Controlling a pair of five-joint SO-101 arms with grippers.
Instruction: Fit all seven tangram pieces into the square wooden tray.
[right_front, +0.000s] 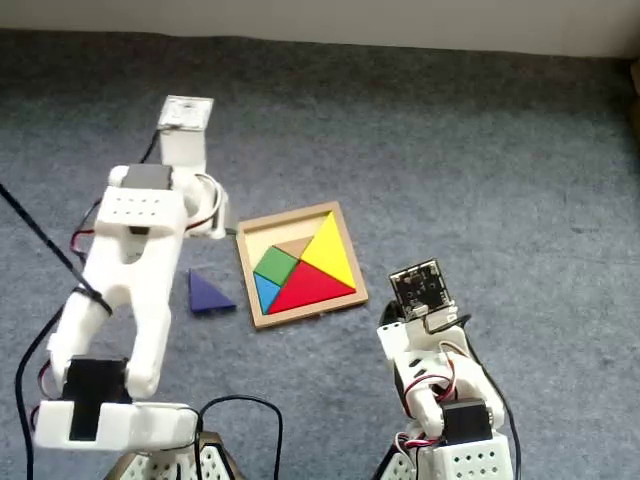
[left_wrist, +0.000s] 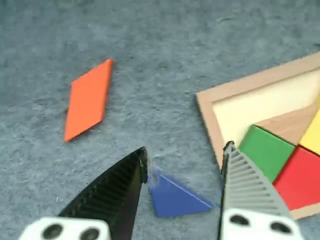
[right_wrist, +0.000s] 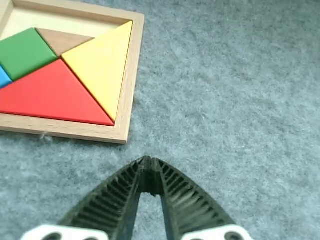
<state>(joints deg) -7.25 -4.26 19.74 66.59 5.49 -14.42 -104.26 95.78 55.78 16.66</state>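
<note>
Between the spread fingers of my left gripper lies the small blue wooden triangle, beside the square wooden tray. Pinching slanted edges could squirt it away; my right gripper is clenched, empty.

No text, number, label or sign is showing legibly. The wooden tray and the coloured pieces are presenting plain faces. The dark circuit board on the right arm is carrying marks too small to read.
</note>
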